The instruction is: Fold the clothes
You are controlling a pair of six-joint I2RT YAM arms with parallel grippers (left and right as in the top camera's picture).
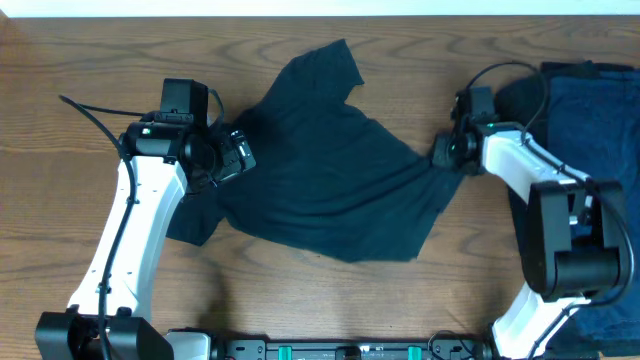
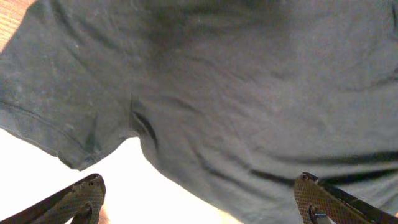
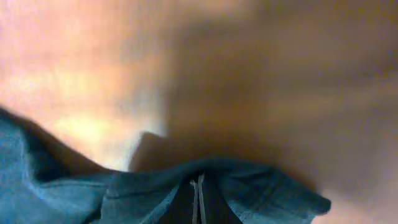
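A black T-shirt lies crumpled on the wooden table, one sleeve pointing to the far edge. My left gripper hovers at the shirt's left side. In the left wrist view its fingers are spread wide with nothing between them, and the dark cloth fills the view ahead. My right gripper is at the shirt's right corner. In the right wrist view its jaws are shut on a fold of the cloth, which bunches around them. More clothes, a navy blue pile, lie at the far right.
The wooden table shows at the left and front. The navy pile lies under and behind my right arm. A lower corner of the shirt lies partly under my left arm. A black cable runs off the left arm.
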